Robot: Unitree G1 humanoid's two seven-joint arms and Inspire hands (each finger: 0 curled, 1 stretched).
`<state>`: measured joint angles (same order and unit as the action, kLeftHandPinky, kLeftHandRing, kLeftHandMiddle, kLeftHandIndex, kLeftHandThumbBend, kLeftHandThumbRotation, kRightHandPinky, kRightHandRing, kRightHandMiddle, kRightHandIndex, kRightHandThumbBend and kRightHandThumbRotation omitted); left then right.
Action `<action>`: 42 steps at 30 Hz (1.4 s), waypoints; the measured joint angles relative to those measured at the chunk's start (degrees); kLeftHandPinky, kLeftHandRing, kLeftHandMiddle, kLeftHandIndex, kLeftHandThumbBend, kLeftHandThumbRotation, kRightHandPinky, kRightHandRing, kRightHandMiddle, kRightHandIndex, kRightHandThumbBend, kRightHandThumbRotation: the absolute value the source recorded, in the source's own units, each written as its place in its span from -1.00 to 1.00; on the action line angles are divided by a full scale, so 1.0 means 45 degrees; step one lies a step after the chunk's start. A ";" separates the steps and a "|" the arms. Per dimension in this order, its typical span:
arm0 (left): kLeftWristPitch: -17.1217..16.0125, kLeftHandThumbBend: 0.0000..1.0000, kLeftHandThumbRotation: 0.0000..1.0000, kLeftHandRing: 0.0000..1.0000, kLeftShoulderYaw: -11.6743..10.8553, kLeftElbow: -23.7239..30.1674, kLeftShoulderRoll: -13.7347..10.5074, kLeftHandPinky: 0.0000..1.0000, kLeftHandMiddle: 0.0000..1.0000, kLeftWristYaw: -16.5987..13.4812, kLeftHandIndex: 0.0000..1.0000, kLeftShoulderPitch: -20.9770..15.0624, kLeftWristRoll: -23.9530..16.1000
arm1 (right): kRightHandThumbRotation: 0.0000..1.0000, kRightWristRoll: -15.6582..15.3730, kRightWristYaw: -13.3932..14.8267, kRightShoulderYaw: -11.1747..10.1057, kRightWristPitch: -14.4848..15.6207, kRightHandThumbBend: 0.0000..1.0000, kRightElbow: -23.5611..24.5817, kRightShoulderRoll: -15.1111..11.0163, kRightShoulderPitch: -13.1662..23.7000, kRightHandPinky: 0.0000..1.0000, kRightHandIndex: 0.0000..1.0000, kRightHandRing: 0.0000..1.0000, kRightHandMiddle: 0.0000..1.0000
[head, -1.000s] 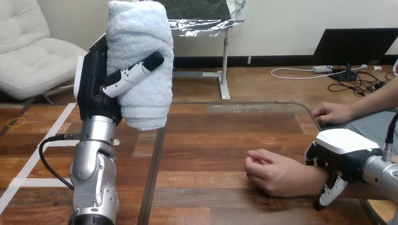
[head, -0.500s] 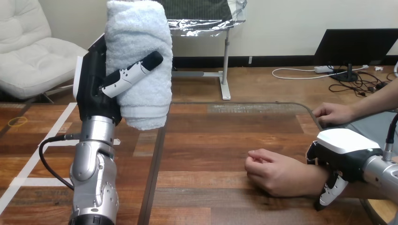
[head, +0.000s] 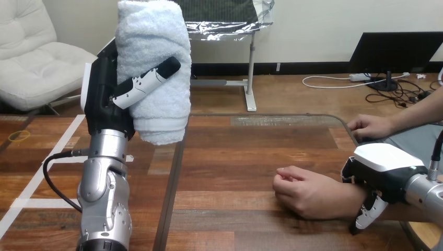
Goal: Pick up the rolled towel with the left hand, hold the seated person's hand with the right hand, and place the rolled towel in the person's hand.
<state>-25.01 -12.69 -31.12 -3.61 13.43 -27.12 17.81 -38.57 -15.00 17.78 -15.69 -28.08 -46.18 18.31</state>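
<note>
Left hand [head: 107, 99]: raised above the left part of the table [head: 235, 157]. Its fingers [head: 151, 78] are wrapped round the towel [head: 154, 36], which stands upright in the grasp, clear of the table.

Right hand [head: 384, 170]: at the table's right edge, set over the wrist [head: 346, 197] of the person's near hand [head: 303, 193], with fingers curled down across it. The near hand rests on the table, loosely closed. The person's far hand [head: 371, 126] lies by the right edge, further back.
</note>
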 measured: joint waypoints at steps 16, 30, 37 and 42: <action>-0.0003 0.03 -1.00 -0.41 -0.0005 -0.0001 0.0033 -0.55 -0.26 -0.0055 -0.21 0.0000 -0.0019 | -0.89 0.0164 -0.0014 -0.0016 0.0142 0.67 -0.0003 0.0000 -0.0012 -0.70 -0.38 -0.59 -0.44; -0.0005 0.01 -1.00 -0.42 -0.0014 -0.0004 0.0046 -0.55 -0.27 -0.0094 -0.21 -0.0001 -0.0025 | -0.88 0.0655 -0.0191 -0.0199 0.0235 0.65 0.0056 -0.0041 -0.0034 -0.64 -0.32 -0.53 -0.39; -0.0069 0.00 -1.00 -0.43 -0.0004 -0.0032 0.0061 -0.56 -0.28 -0.0160 -0.22 -0.0001 -0.0104 | -0.86 0.0996 -0.0443 -0.0432 0.0398 0.68 0.0165 -0.0054 -0.0043 -0.56 -0.28 -0.48 -0.35; -0.0344 0.00 -1.00 -0.43 0.0006 -0.0255 0.0061 -0.55 -0.29 -0.0278 -0.22 -0.0032 -0.0255 | -0.85 0.1282 -0.0588 -0.0629 0.0500 0.70 0.0274 -0.0079 -0.0044 -0.54 -0.28 -0.47 -0.35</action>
<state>-26.56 -12.66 -32.27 -3.34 12.18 -27.26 16.66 -32.80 -17.65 14.94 -13.44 -26.85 -46.53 18.12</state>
